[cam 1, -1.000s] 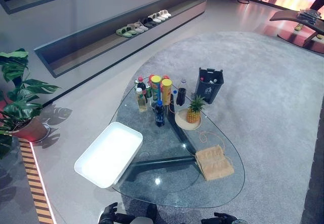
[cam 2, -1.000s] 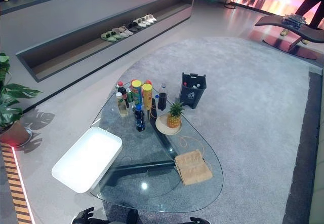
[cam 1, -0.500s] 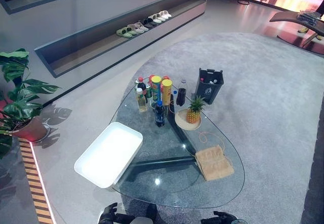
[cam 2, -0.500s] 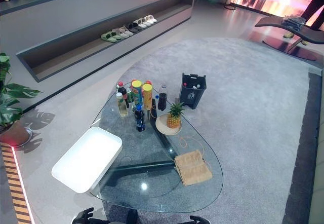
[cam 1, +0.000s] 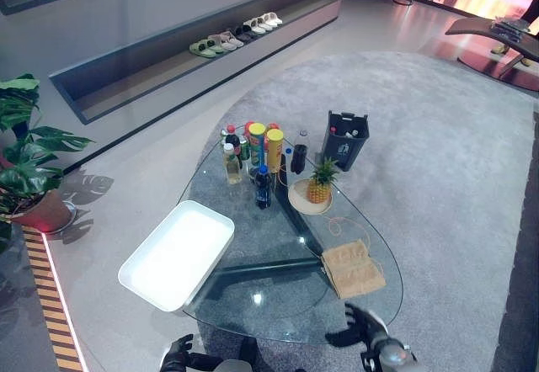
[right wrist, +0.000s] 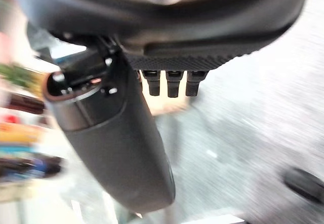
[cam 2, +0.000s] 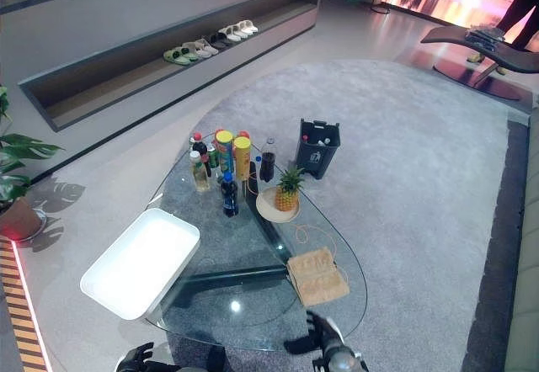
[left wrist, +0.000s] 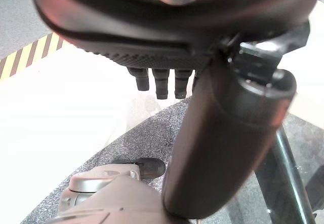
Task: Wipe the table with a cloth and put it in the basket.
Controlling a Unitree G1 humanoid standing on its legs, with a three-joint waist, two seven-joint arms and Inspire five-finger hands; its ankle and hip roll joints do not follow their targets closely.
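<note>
A tan cloth [cam 1: 354,269] lies flat on the near right part of the glass table [cam 1: 278,292], with a thin cord looping from it. A white rectangular basket [cam 1: 178,254] sits at the table's left edge. My right hand [cam 1: 360,330] hovers at the table's near edge, just short of the cloth and apart from it, with fingers spread open and holding nothing. In its wrist view the right hand [right wrist: 167,41] shows straight fingers. My left hand [cam 1: 175,355] hangs low by the near left edge, relaxed and empty.
Several bottles and cans [cam 1: 253,149] stand at the table's far end, beside a pineapple [cam 1: 318,183] on a plate. A dark bin [cam 1: 345,140] stands on the carpet beyond. A potted plant [cam 1: 29,166] is at the left, a shoe shelf [cam 1: 232,39] behind.
My right hand has risen from the bottom edge up to the table's near rim, toward the cloth. The camera has shifted slightly. The cloth and basket have not moved.
</note>
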